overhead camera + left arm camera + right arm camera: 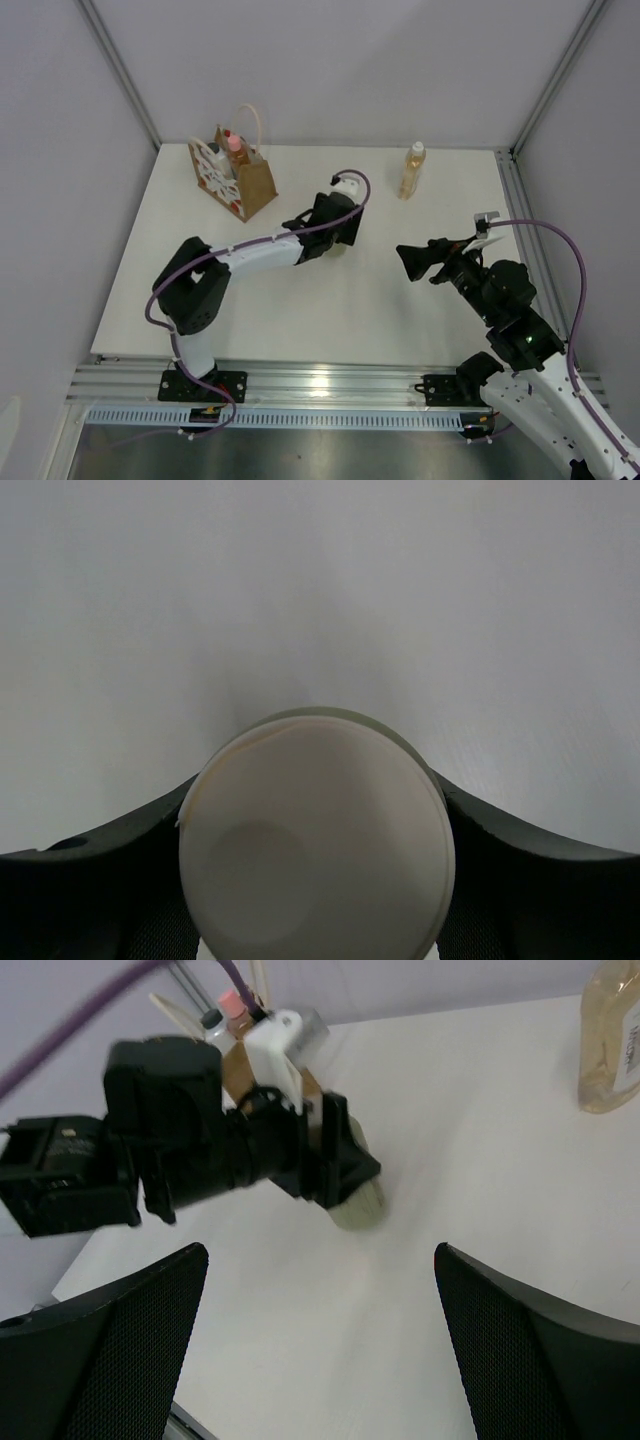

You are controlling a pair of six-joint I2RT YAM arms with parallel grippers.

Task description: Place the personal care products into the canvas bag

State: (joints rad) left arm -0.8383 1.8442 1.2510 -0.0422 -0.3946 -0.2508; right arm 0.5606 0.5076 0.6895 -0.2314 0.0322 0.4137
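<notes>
With the left gripper (343, 231) apparently clamped around the cream bottle (315, 835) at mid-frame and the right gripper (408, 262) wide and empty, the lift should have cleared the table (300, 310) before swinging over the bag (248, 188) at upper left.

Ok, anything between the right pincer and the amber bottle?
Nothing: only bare table lies between the right pincer and the amber bottle, clearest in the top view.
</notes>
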